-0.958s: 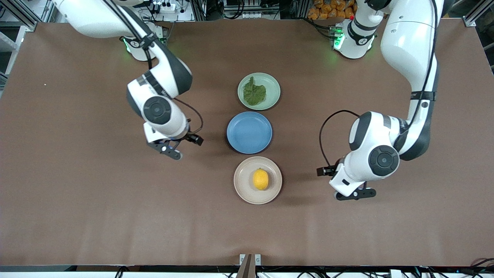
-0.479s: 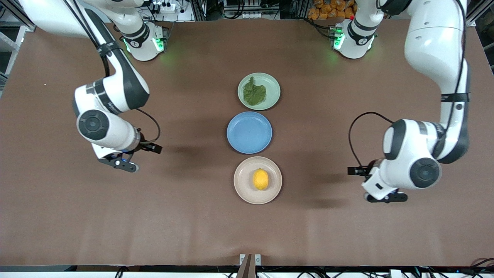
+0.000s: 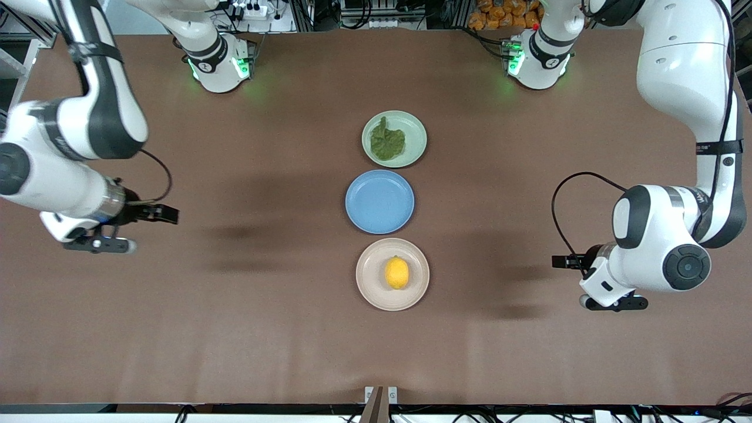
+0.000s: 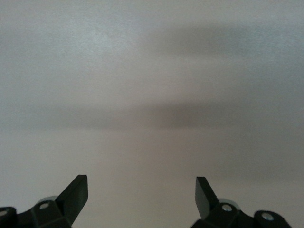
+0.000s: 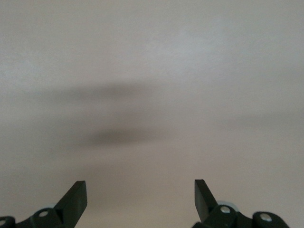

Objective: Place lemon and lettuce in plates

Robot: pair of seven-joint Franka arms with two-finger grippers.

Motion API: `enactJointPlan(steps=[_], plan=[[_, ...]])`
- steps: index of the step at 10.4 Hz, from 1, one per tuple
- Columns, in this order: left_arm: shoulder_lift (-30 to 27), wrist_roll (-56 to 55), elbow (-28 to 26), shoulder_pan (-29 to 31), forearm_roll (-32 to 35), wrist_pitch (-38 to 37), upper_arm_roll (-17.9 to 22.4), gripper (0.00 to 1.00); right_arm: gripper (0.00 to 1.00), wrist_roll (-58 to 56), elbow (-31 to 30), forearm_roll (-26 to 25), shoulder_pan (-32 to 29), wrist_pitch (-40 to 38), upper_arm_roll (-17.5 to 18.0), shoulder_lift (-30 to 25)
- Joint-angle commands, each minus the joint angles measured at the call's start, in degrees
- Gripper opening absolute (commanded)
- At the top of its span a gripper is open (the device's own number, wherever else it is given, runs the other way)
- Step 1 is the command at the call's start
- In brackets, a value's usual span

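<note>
Small bright yellow lemon (image 3: 397, 273) in beige round plate (image 3: 369, 288), dark green wrinkly lettuce (image 3: 387, 140) in mint plate (image 3: 417, 130) at twelve o'clock, blue plate (image 3: 379, 201) between, left hand (image 3: 615, 304) and right hand (image 3: 97, 244) spread wide, empty, over bare brown surface (image 3: 282, 329) at opposite ends.

Lettuce (image 3: 387, 140) is seen in mint plate (image 3: 415, 130), lemon (image 3: 397, 272) in beige plate (image 3: 370, 281), blue plate (image 3: 379, 201) between them. Left gripper (image 3: 615, 304) and right gripper (image 3: 98, 244) are held over bare table (image 3: 235, 329), well apart from the plates.
</note>
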Motion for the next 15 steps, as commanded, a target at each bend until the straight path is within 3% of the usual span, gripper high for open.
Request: enactJointPlan(steps=[1, 3, 5, 8, 11, 15], plan=[[-2.3, -0.8, -1.8, 0.1, 1.3, -0.9, -0.3, 1.0, 1.0, -1.8, -1.9, 1.2, 1.2, -0.7, -1.6, -5.8], [-10.5, -0.7, -10.5, -0.3, 1.0, 1.6, -0.2, 1.0, 1.0, -1.6, -0.1, 1.1, 1.3, -1.9, -1.7, -8.3], [-20.8, -0.5, -24.7, -1.1, 0.2, 9.7, 1.1, 1.0, 1.0, -1.9, 6.3, 0.9, 0.9, -8.5, -1.7, -7.9], [-30.1, -0.2, -32.8, -2.6, -0.7, 10.2, 2.4, 1.0, 1.0, -2.0, 10.3, 0.6, 1.8, -12.0, -2.9, -8.5], [-37.7, -0.4, -33.2, -4.6, -0.8, 2.9, 4.4, 1.0, 1.0, -1.9, 13.3, 1.1, 2.9, -16.5, -2.9, -9.5], [-40.4, 2.0, -24.6, -5.3, -0.7, -7.9, 5.5, 1.0, 1.0, -2.2, 16.4, 1.3, 3.2, -18.7, -2.7, -9.4]])
